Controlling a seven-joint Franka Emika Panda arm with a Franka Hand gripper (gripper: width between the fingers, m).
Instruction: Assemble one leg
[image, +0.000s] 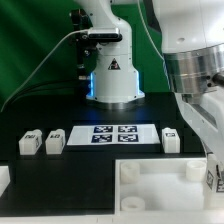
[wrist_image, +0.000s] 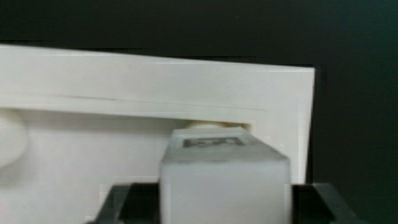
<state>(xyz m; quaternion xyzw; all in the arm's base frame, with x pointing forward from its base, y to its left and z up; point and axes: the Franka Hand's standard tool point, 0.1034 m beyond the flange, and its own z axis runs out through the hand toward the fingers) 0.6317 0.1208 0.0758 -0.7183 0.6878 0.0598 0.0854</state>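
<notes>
Gripping 1 leg (wrist_image: 221, 170) between the tool (wrist_image: 217, 200) fingers, long axis running straight out from the tool, tip meeting the white tray (wrist_image: 125, 110) edge just ahead.

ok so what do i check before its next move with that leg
1. Leg clamped between the gripper fingers: ok.
2. Leg's tip right at the tray edge: ok.
3. Tip lined up with a corner socket: cannot tell, the leg hides most of the socket in the wrist view.
4. Spare legs apart from the tray, beside the marker board: ok.
</notes>
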